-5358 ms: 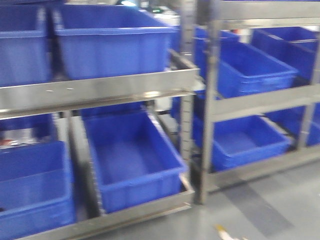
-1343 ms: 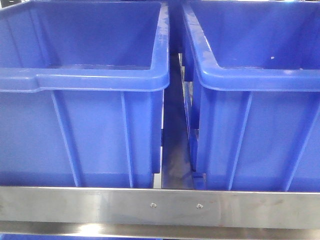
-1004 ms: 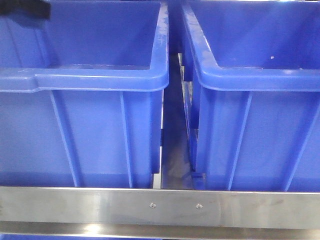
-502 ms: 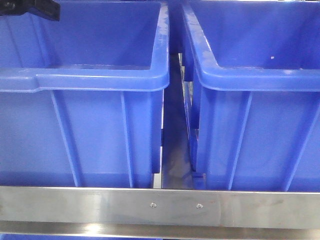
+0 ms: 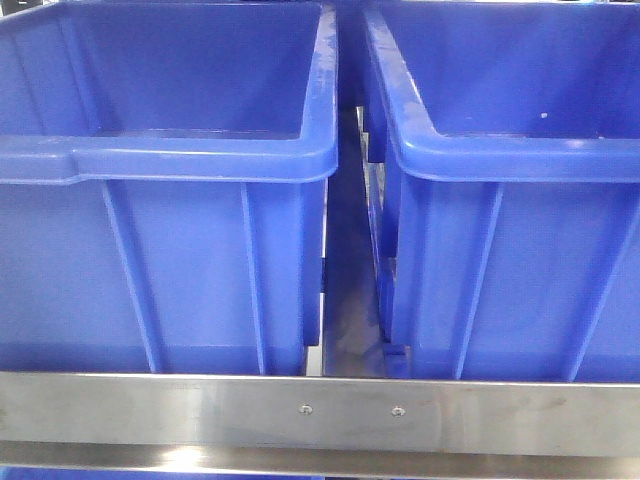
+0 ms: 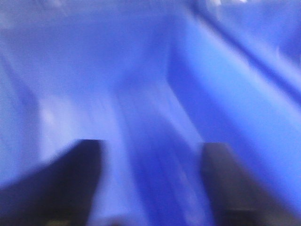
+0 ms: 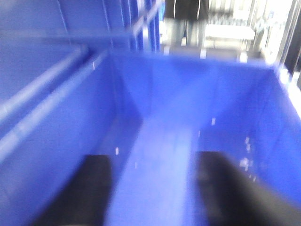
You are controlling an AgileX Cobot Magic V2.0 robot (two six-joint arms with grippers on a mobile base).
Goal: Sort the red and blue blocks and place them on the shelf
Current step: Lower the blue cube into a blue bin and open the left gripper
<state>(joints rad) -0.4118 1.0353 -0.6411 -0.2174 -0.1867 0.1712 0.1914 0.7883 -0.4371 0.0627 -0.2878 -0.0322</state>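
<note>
Front view: two big blue bins side by side on the shelf [image 5: 200, 412], left bin [image 5: 170, 260] filling the left half of frame, right bin [image 5: 510, 260] the right half, narrow dark gap between them at centre. Brushed-steel front rail runs across the bottom, two small screws [image 5: 352, 410] near its middle. No arm or gripper in this view.

Left wrist view (heavily blurred): only this one shows the left gripper [image 6: 150, 183], two dark fingers [image 6: 61, 188] in the lower left and lower right of frame, set wide apart with nothing between them. Camera looks down into a blue bin interior [image 6: 141, 108]; side wall rises at right of frame.

Right wrist view (also soft): right gripper [image 7: 155, 188], dark fingers [image 7: 89, 188] at lower left and lower right, likewise spread and holding nothing. It points into another blue bin [image 7: 160, 136], rim and ribbed wall at upper left, back wall across the top; bright background beyond the bin at upper right.

Red and blue blocks: not visible in any view, so location can't be told.
</note>
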